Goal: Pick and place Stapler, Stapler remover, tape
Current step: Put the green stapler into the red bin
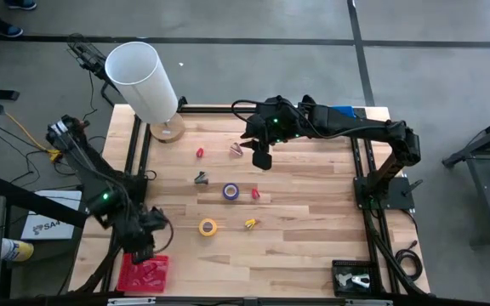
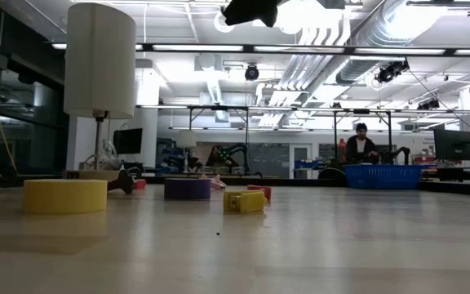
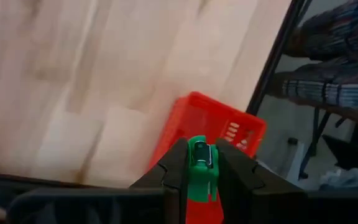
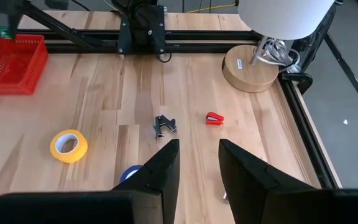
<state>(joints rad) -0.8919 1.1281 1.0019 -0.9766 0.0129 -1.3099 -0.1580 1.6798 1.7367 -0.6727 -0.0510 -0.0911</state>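
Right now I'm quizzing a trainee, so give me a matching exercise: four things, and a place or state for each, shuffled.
1 lamp
2 red basket
3 yellow tape
4 left gripper

A shut on a green item
B on a round wooden base
C flat on bare wood, mid-table
D at the table's edge by the left gripper

Pairs: 1-B, 2-D, 3-C, 4-A

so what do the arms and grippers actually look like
Both arms are dark, jointed, with black cables running along them and a small green light on each. The left gripper and right gripper each have two flat, dark, wedge-shaped fingers.
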